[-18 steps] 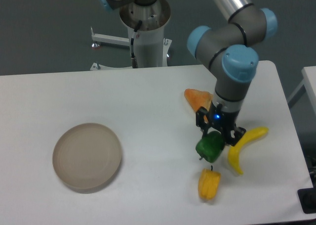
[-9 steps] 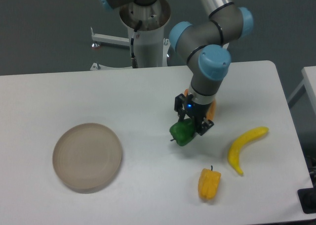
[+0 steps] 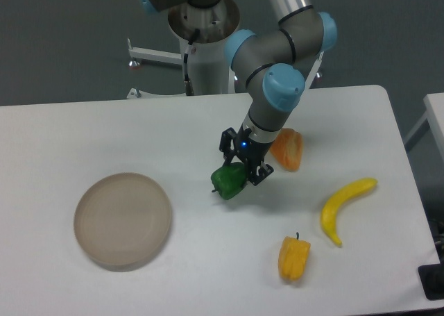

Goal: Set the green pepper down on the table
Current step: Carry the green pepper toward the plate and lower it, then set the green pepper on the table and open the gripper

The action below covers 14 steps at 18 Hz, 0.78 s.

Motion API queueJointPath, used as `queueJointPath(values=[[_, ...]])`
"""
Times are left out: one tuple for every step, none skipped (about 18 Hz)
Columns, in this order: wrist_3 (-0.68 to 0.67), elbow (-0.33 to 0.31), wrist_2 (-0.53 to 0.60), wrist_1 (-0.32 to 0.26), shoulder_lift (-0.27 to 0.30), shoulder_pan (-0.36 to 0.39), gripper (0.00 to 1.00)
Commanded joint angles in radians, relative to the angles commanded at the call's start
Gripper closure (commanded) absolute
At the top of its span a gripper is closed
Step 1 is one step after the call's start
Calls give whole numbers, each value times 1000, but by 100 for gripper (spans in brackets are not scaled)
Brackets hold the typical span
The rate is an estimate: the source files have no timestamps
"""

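Observation:
The green pepper (image 3: 228,181) is a small glossy dark-green pepper held in my gripper (image 3: 237,170) near the middle of the white table (image 3: 104,128). The jaws are shut on its upper right side, and it hangs above the tabletop, stem pointing left. The arm reaches down to it from the upper right.
A round beige plate (image 3: 122,219) lies at the front left. An orange pepper (image 3: 287,150) lies just right of the gripper. A yellow banana (image 3: 342,208) lies at the right, and a yellow-orange pepper (image 3: 294,258) at the front right. The robot base (image 3: 205,45) stands behind the table.
The gripper has carried the green pepper leftward across the table, from beside the banana and yellow-orange pepper to the table's middle. The orange pepper is now uncovered to its right.

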Motion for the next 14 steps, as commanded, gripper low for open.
queueJointPath(values=[[0, 0, 0, 0, 0, 0, 64], [0, 0, 0, 0, 0, 0, 64], [2, 0, 0, 0, -3, -2, 64], [9, 3, 0, 0, -9, -3, 64], [9, 5, 0, 0, -11, -8, 64], [12, 6, 0, 0, -14, -9, 64], [12, 6, 0, 0, -17, -9, 64], [12, 6, 0, 0, -18, -9, 64], [9, 6, 0, 0, -20, -11, 64], [11, 6, 0, 0, -20, -11, 64], [12, 8, 0, 0, -21, -11, 63], [12, 8, 0, 0, -22, -9, 63], [14, 6, 0, 0, -22, -11, 63], [12, 8, 0, 0, -22, -11, 62]])
